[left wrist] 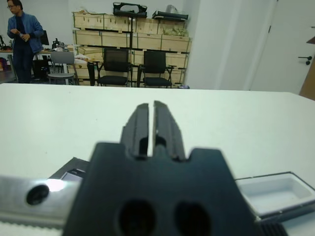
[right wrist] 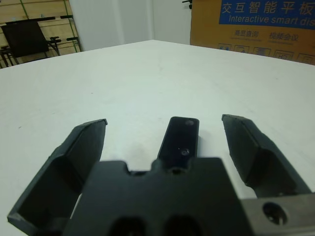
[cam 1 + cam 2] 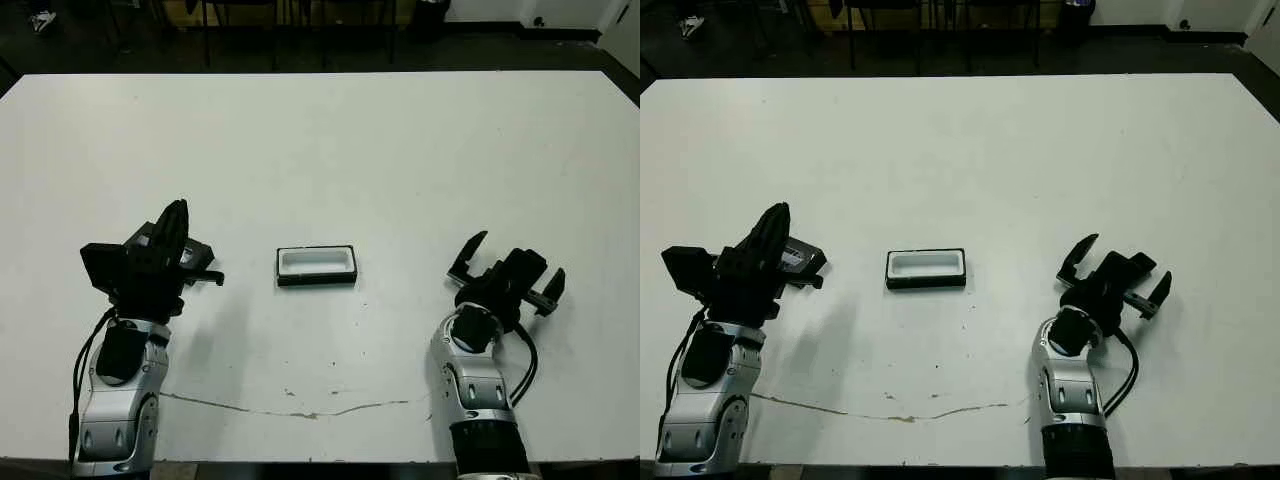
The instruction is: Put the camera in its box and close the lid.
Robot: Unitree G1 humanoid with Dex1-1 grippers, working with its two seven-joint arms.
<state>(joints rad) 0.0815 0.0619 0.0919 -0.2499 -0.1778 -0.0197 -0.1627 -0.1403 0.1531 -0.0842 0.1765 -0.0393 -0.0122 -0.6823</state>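
Our right gripper (image 2: 165, 147) is hovering with its fingers spread wide, straddling the camera (image 2: 179, 138) on the table, presumably lining up a grasp. We are keeping the left gripper (image 1: 152, 125) pressed together, idling just beside the lid (image 3: 800, 257). Between both arms, the box (image 3: 316, 265) is lying open, hollow up, awaiting the camera.

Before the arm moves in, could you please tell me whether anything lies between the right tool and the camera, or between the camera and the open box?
Nothing visible does. The camera lies on the table between the open fingers of the right tool, and the white table between it and the box is bare.
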